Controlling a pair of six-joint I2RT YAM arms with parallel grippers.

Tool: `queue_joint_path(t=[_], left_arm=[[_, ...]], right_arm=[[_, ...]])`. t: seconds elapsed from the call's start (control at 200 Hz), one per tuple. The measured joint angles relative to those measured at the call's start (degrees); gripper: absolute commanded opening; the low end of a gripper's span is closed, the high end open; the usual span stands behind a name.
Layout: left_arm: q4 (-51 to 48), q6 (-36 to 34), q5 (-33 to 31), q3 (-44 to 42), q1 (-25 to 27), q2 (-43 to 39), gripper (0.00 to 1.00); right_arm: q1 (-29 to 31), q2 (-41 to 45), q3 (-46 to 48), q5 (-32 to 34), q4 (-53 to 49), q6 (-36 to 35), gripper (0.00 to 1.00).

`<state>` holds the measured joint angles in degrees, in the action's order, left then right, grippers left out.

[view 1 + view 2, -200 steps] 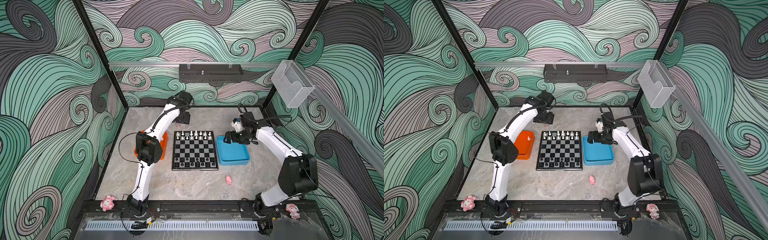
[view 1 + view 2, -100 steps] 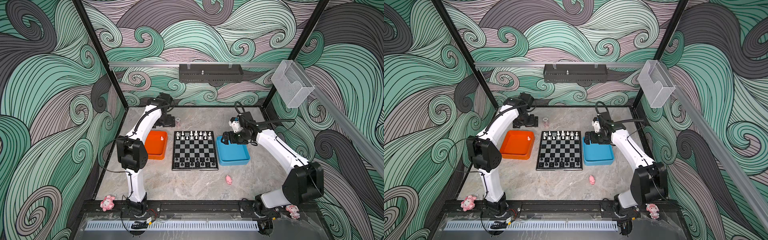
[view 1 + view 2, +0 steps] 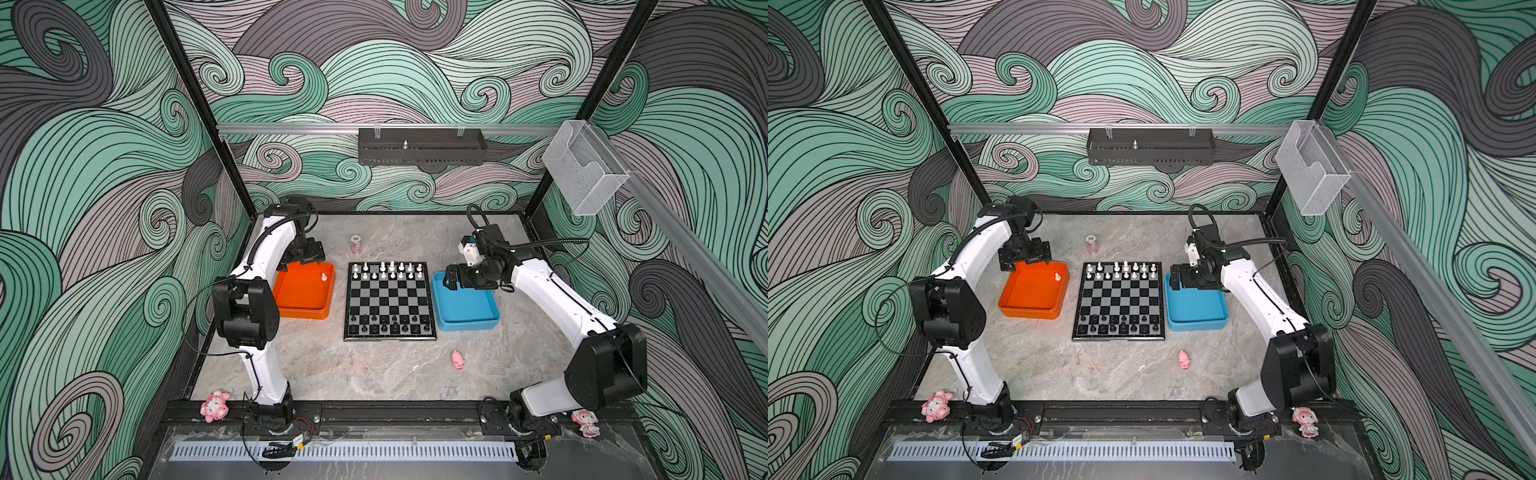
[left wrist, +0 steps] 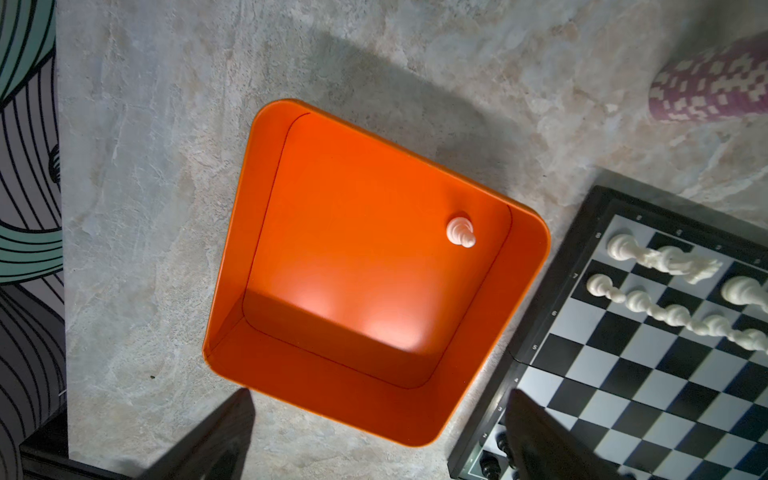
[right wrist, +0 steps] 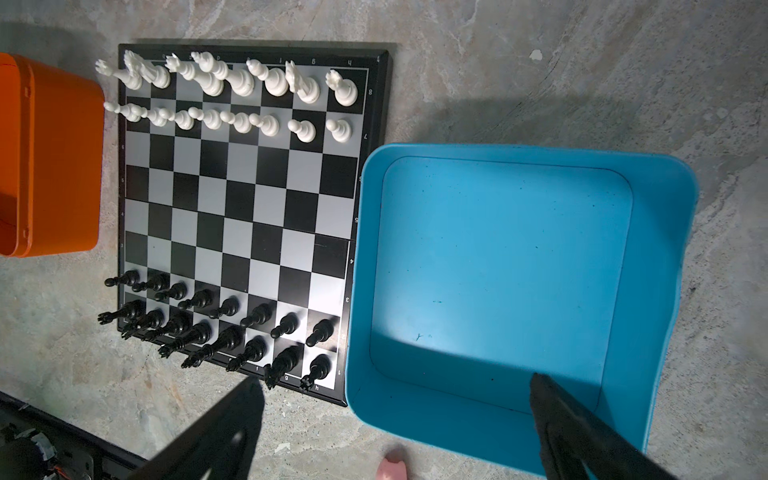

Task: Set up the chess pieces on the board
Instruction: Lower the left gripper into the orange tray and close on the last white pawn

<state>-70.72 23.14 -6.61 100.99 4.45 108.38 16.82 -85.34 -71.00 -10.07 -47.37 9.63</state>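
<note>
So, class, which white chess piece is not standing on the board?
The lone white piece in the orange tray; all other white pieces stand in two rows on the board.

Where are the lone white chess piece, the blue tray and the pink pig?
lone white chess piece (image 4: 460, 232): left wrist view, its body.
blue tray (image 5: 498, 249): right wrist view, bare floor.
pink pig (image 3: 457, 359): a top view, its body.
</note>
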Motion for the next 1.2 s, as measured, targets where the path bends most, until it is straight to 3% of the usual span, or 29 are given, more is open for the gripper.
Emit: queue_joint_path(t=[0.39, 1.201], left_arm=[[2.9, 0.6, 2.8, 0.1, -0.2, 8.8, 0.8], [7.6, 1.8, 4.5, 5.1, 1.3, 16.3, 0.61]], right_arm=[[-0.1, -3.1, 0.0, 0.0, 0.0, -1.3, 0.99], [-2.3, -6.7, -0.4, -0.5, 0.7, -3.5, 0.99]])
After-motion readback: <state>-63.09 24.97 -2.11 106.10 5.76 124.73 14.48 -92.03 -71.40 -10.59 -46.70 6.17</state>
